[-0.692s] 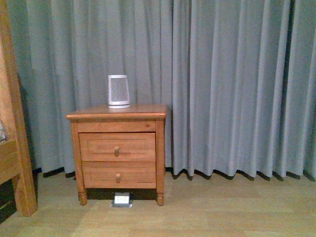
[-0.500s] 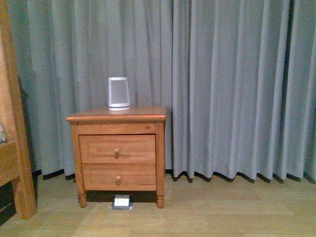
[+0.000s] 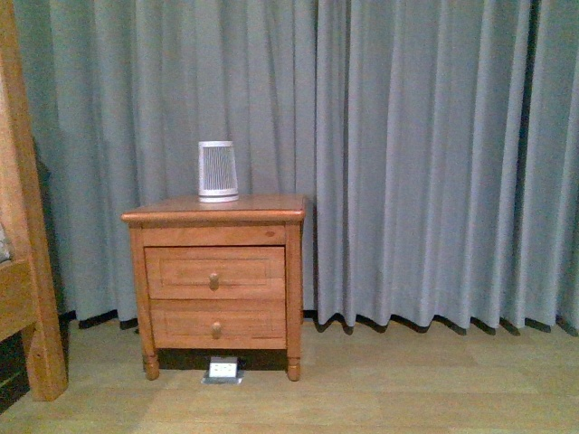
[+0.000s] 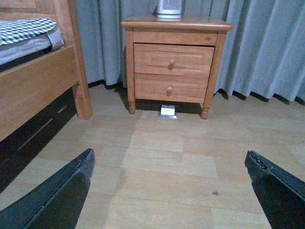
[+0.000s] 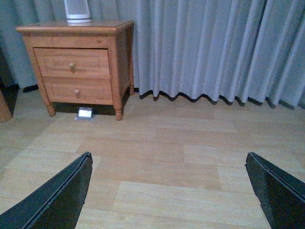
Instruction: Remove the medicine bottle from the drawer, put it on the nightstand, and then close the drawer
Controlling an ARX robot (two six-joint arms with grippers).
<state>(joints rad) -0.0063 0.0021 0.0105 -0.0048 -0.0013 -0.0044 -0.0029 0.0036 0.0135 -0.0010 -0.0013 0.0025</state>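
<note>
- The desk (image 3: pixel 214 215), a small orange-brown bedside cabinet, stands in the left half of the front view, backed against a long grey curtain (image 3: pixel 425 154) that fills the frame's width.
- The upper drawer (image 3: pixel 249 269) is shut, its front flush with the cabinet, and a small round knob (image 3: pixel 214 280) sits at its middle.
- The lower drawer (image 3: pixel 253 318) sits just beneath it, also shut.
- The medicine bottle shows in no view — where it lies cannot be told from these pictures.
- On the desk top, toward its back edge and a little left of centre, a white tapered cylinder with dark vertical slats (image 3: pixel 218 169) stands upright.
- On the pale wood floor (image 3: pixel 407 380), under the desk's front edge and between its turned feet, lies a small white plate (image 3: pixel 223 368) with dark marks; what it is cannot be made out.
- A plain wooden bed post (image 3: pixel 23 226) runs down the left edge of the front view, well apart from the desk.
- The left wrist view also shows checked bedding (image 4: pixel 26 28) on the bed frame.
- Neither arm shows in the front view.
- The left claw (image 4: pixel 167 155) is spread wide — its two dark fingers (image 4: pixel 57 195) sit at opposite corners of its wrist view with only floor between them, well short of the desk.
- The right claw (image 5: pixel 167 155) is likewise spread wide over bare floor, its dark fingers (image 5: pixel 55 195) far apart and the desk well off.
</note>
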